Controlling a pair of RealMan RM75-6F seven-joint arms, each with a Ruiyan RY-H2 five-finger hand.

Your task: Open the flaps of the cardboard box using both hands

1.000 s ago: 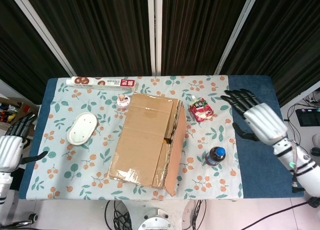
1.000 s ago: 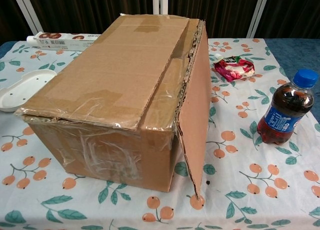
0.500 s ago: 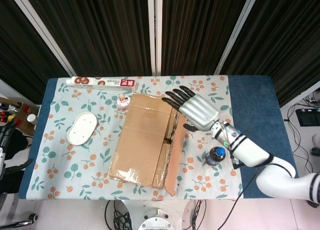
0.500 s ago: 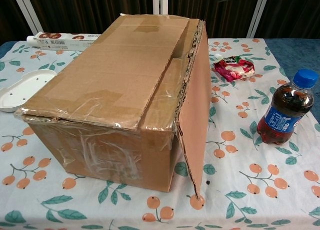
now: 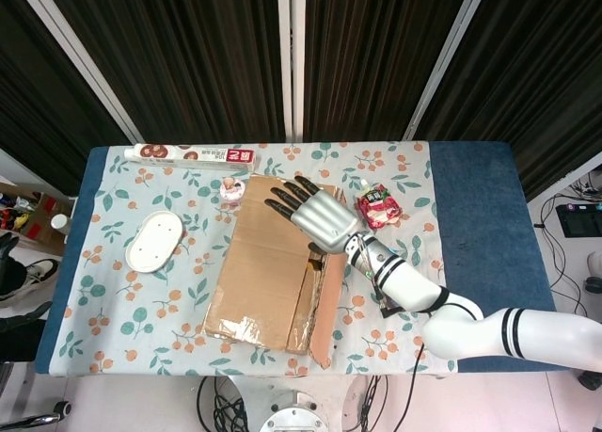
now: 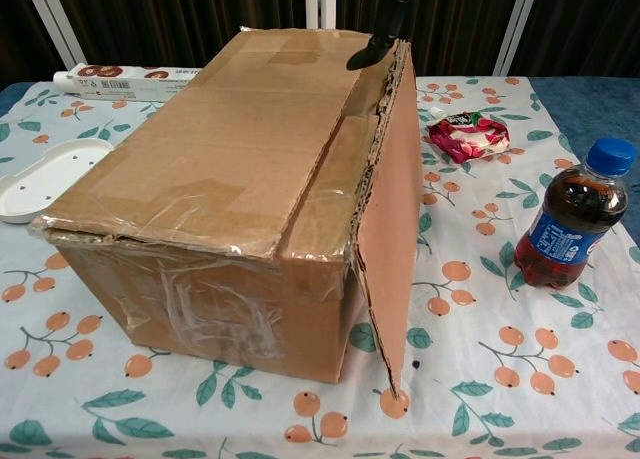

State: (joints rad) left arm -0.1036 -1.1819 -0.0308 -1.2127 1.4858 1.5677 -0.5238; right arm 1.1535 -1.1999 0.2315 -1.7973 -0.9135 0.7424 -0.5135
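Well, nearest the front edge of the flowered tabletop (image 6: 520, 399) stands the one cardboard box (image 6: 230, 179), its taped top flaps lying flat and shut, though the right-side flap (image 6: 390, 209) already hangs down loose along the box's flank. Over the far right part of the box top hovers the right hand (image 5: 315, 209), fingers spread and holding nothing; from the chest view only a dark fingertip (image 6: 362, 55) shows at the top edge of the box, and whether it touches the cardboard I cannot tell. The left hand is only at the far left edge of the head view. I would judge the job barely begun: one flap is loose, the top ones have yet to be lifted, and the second hand has yet to come in. Counting the rest, near to far: one cola bottle (image 6: 574, 215) to the right of the box, one white tray (image 6: 40, 179) to its left, one red snack pouch (image 6: 468, 135) beyond the bottle, one small cup (image 5: 232, 191) at the box's far corner, and one long wrap carton (image 6: 125, 79) along the back.
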